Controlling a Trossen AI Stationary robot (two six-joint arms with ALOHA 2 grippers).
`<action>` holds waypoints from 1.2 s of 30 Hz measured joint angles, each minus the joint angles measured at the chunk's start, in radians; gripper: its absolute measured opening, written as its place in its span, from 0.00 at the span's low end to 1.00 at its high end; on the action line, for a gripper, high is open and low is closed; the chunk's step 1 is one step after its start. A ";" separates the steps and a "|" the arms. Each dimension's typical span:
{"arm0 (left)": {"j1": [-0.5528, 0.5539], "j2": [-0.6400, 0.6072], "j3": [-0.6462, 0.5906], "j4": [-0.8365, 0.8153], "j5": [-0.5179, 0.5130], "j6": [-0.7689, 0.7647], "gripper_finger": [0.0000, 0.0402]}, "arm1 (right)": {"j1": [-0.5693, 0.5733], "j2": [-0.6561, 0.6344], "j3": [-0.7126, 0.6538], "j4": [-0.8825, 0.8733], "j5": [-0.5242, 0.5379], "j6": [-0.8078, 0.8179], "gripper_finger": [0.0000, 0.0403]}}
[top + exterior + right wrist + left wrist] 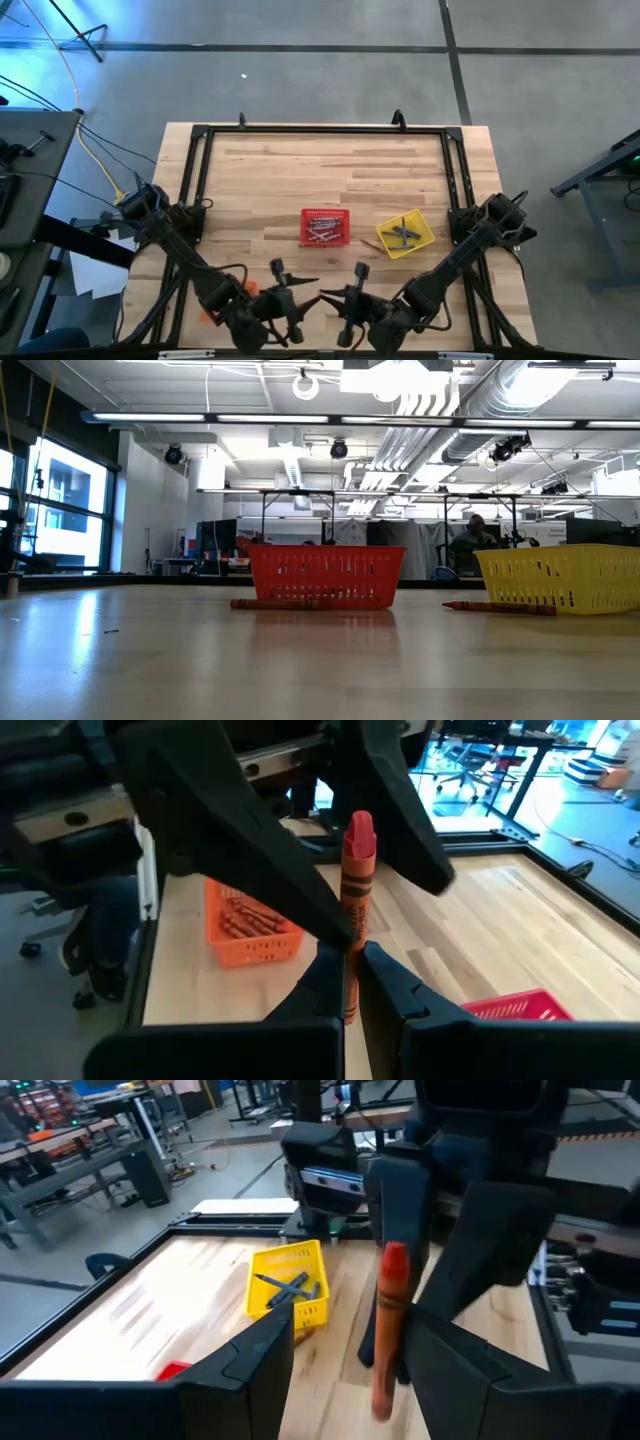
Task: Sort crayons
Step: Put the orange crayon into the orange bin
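At the near edge of the table [260,170], the two arms are meeting tip to tip. The right pincer [348,982] is pinching a red-brown crayon [354,890] at its lower end and holding it upright, and the left pincer [340,1350] is standing wide, its fingers on either side of that same crayon without closing on it. This looks like a handover in progress: the crayon is passing from the right arm to the left.

Just beyond the left arm, the orange basket [250,925] is sitting with reddish crayons already in it. Farther in, near the table's middle, the red basket [326,227] is holding a small pile, and the yellow basket [405,234] beside it is holding grey-blue ones. One loose crayon [272,603] is lying against the red basket's front and another [498,607] beside the yellow one.

Next, the left pincer probably needs to close on the crayon before the right one releases it, then carry it to the matching basket, likely the orange one.
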 joint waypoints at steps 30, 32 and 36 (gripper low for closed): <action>0.005 -0.038 -0.001 -0.044 0.010 0.025 0.01 | 0.010 -0.045 0.001 -0.157 -0.137 0.056 0.30; -0.013 -0.070 -0.001 -0.134 -0.020 -0.041 0.01 | 0.020 -0.070 0.001 -0.224 -0.161 0.120 0.33; -0.064 -0.130 0.000 -0.422 0.071 -0.369 0.01 | 0.053 -0.106 0.002 -0.342 -0.274 0.297 0.36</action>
